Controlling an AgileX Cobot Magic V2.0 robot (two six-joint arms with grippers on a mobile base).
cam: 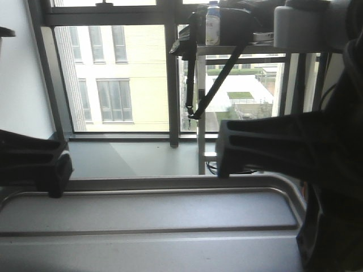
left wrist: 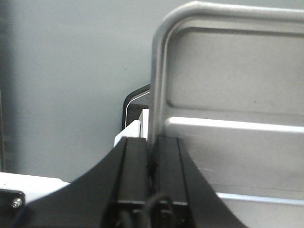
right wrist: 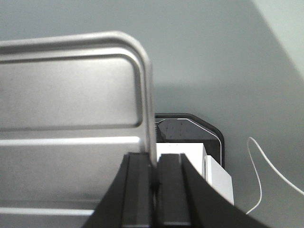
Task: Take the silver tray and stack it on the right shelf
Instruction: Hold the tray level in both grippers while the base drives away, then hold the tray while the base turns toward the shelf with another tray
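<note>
I hold the silver tray [cam: 147, 218] off the ground between both arms; it fills the bottom of the front view, level, with a long ridge across its floor. My left gripper [cam: 54, 170] is shut on the tray's left rim, and in the left wrist view the left gripper [left wrist: 153, 142] pinches the rim just below the tray's [left wrist: 228, 95] rounded corner. My right gripper [cam: 227, 158] is shut on the right rim; the right wrist view shows the right gripper [right wrist: 154, 159] clamped on the edge of the tray [right wrist: 71, 104]. The right shelf is out of view.
A large window [cam: 113, 73] stands ahead, with grey floor [cam: 136, 158] before it. A metal stand [cam: 201, 141] at the upper right carries a bottle [cam: 212, 22] and a dark bag with a hanging strap. Below the tray are a black-and-white base [right wrist: 190, 137] and a thin white cable [right wrist: 266, 166].
</note>
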